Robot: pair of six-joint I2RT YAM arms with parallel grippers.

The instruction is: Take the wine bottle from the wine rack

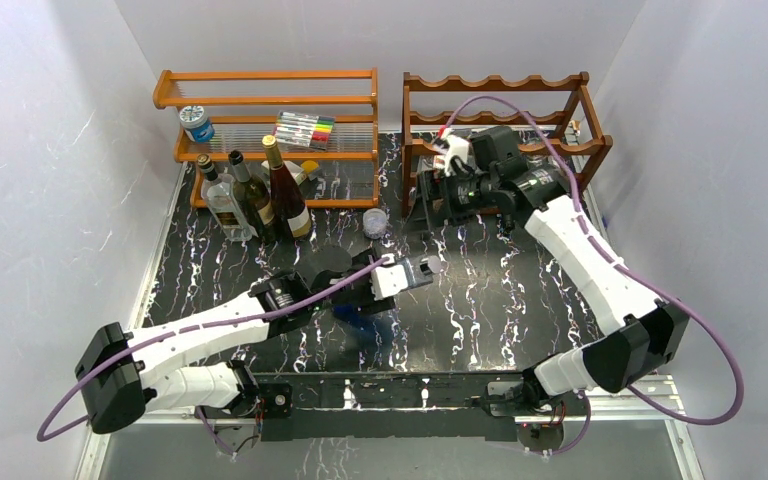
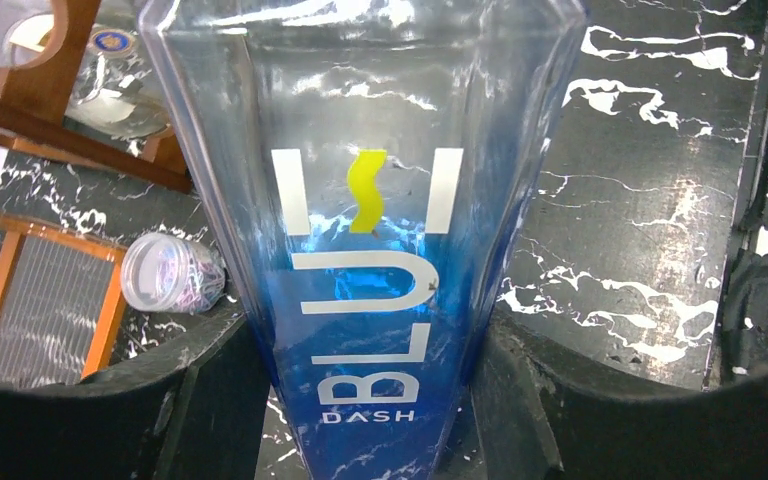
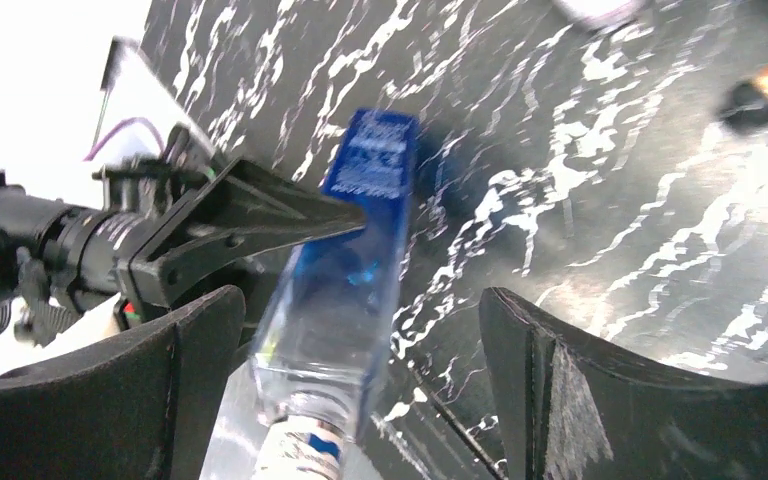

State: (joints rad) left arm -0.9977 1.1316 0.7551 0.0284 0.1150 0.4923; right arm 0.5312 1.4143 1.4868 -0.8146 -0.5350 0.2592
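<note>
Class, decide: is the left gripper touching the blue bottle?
Touching. In the left wrist view the fingers of the left gripper press both sides of the bottle, with no gap.

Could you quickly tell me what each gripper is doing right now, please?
Left gripper: closed on the blue bottle.
Right gripper: open, jaws wide, clear of that bottle, not gripping it.

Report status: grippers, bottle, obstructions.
Left gripper shut on wine bottle. Right gripper open, clear of its neck end. Bottle over table, clear of wine rack. Nothing blocking.
</note>
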